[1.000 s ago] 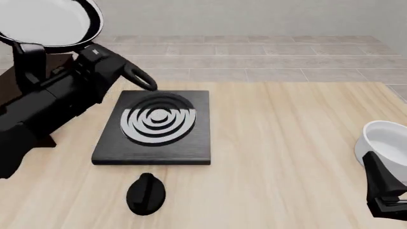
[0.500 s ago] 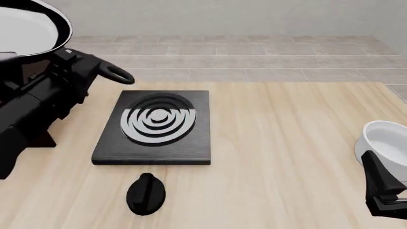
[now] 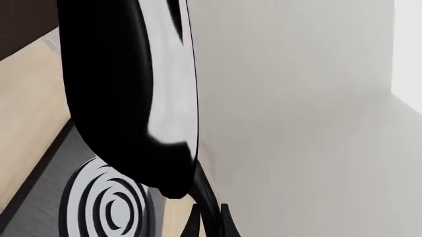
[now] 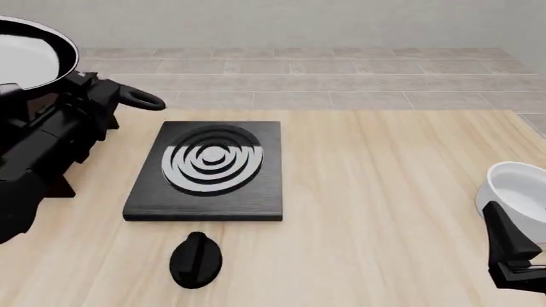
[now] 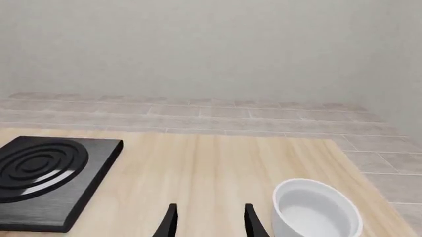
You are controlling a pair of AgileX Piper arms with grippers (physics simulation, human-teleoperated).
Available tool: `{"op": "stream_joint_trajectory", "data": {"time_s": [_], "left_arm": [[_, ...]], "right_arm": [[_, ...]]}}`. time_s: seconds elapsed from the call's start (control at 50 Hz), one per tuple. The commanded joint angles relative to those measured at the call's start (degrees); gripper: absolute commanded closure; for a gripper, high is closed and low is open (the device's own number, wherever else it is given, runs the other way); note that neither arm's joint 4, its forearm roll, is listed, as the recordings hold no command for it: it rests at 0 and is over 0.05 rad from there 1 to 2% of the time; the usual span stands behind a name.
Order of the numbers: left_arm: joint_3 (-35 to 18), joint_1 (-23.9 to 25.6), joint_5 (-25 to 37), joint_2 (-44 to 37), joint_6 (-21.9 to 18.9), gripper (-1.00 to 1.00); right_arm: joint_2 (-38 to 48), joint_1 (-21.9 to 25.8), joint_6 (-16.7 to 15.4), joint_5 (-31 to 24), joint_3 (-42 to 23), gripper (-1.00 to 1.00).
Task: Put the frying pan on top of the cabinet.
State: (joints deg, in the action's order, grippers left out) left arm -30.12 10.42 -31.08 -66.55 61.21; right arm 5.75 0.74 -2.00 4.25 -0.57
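bright, even, kinda flat sim lighting, soft faint shadows under the stove slab [image 4: 207,171], white glare streak on the frying pan [image 3: 125,94], everything sharp, no blur or edge warping

I've carried the frying pan [image 4: 30,54] farther toward the front view's left edge; over the last second it has slid from being partly cut off there to being cut off more. Its looped handle end, which hung over the stove slab's [image 4: 207,171] far left corner, now sits clear of the slab to the left. My left gripper [image 4: 85,86] and arm have swung left along with it.
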Motion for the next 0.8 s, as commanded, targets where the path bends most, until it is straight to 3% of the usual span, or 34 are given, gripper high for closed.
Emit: {"op": "stream_joint_trajectory", "data": {"time_s": [0.02,0.32,0.8], "left_arm": [[-0.86,-3.7,-6.66,-5.73,2.86,1.0],[-1.16,-5.95,-13.26,-12.71,6.22,1.0],[-2.64,-7.44,-18.1,-18.46,8.12,1.0]], "right_arm": [[0.57,0.09,-0.17,0.5,0.09,-1.0],[1.08,0.18,-0.42,-0.67,-1.45,-1.0],[1.08,0.25,-0.59,-1.08,-1.81,-1.0]]}}
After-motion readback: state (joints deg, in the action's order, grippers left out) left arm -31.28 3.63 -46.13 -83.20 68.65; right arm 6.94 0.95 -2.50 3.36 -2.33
